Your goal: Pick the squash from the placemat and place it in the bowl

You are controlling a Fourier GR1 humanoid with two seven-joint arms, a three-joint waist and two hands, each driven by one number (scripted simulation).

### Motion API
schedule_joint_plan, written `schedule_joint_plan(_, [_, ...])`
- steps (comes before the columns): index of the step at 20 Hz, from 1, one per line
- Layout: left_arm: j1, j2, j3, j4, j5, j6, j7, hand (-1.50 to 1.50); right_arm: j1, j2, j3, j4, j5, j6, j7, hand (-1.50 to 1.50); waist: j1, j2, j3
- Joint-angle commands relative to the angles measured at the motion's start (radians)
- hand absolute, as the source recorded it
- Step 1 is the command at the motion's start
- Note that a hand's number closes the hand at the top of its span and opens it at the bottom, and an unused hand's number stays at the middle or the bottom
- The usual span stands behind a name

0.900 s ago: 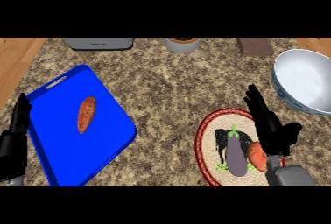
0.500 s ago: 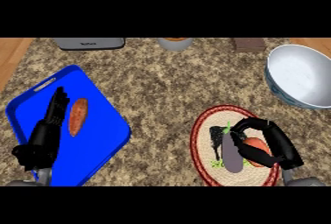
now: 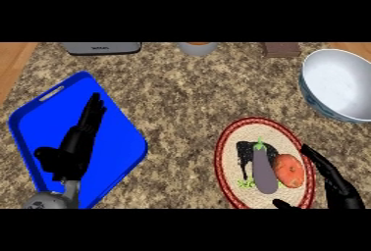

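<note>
The right hand (image 3: 334, 184), fingers now straight and spread wide, sits at the placemat's (image 3: 230, 147) four o'clock edge, just beside the orange squash (image 3: 288, 170) rather than curled over it as half a second ago. The squash lies on the round, red-rimmed placemat, touching or nearly touching the purple eggplant (image 3: 264, 170) at its nine o'clock. That opening suggests the grasp was let go or is being reset, so the pick is not yet made. The bowl (image 3: 340, 83) waits at the table's (image 3: 188, 108) two o'clock, well apart. The left hand (image 3: 76, 144), fingers straight, has moved over the blue tray (image 3: 123, 147), hiding whatever lies beneath.
</note>
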Motion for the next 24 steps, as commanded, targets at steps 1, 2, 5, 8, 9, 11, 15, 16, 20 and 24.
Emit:
schedule_joint_plan(1, [-0.052,-0.054,-0.042,-0.018,-0.051,0.043,0.09,0.0,0.109,-0.036,-0.076,-0.131,-0.027,0.001,-0.057,-1.5,0.022,0.003,-0.001])
schedule_joint_plan(2, [-0.103,-0.041,0.004,0.076,-0.033,0.0,0.044,0.0,0.158,-0.036,-0.076,-0.192,-0.006,-0.026,-0.034,-1.5,0.016,0.004,-0.001])
schedule_joint_plan(5, [-0.05,-0.031,0.006,0.03,0.0,-0.035,0.042,0.0,0.132,-0.104,-0.115,-0.299,0.072,-0.091,0.222,-1.5,0.029,0.004,-0.002])
schedule_joint_plan(8, [-0.128,-0.048,0.01,0.05,-0.031,-0.014,0.086,0.0,0.127,-0.172,-0.157,-0.408,0.04,-0.035,0.416,-1.5,0.027,0.005,-0.002])
schedule_joint_plan(9, [-0.077,-0.08,-0.005,0.091,-0.052,-0.008,0.002,0.0,0.171,-0.171,-0.13,-0.442,0.066,-0.023,0.435,-1.5,0.027,0.005,-0.002])
schedule_joint_plan(11, [-0.12,-0.049,0.024,0.062,-0.046,-0.021,0.07,0.0,0.124,-0.211,-0.165,-0.449,0.043,0.019,0.53,-1.5,0.032,0.006,-0.002])
schedule_joint_plan(15, [-0.115,-0.068,0.017,0.049,-0.052,-0.023,0.067,0.0,0.081,-0.262,-0.141,-0.387,0.06,0.084,0.67,-1.5,0.04,0.006,-0.001])
schedule_joint_plan(16, [-0.106,-0.058,0.035,0.093,-0.029,-0.061,0.041,0.0,0.028,-0.281,-0.136,-0.393,0.07,0.087,0.754,-1.5,0.044,0.008,-0.002])
schedule_joint_plan(20, [-0.109,-0.085,0.034,0.09,-0.05,-0.05,0.049,0.0,0.015,-0.281,-0.097,-0.348,0.097,0.149,0.82,-1.5,0.039,0.006,-0.001])
schedule_joint_plan(24, [-0.085,-0.079,0.048,0.07,-0.068,-0.078,0.03,0.0,-0.05,-0.241,-0.053,-0.229,0.161,0.185,0.812,-1.5,0.042,0.006,-0.001])
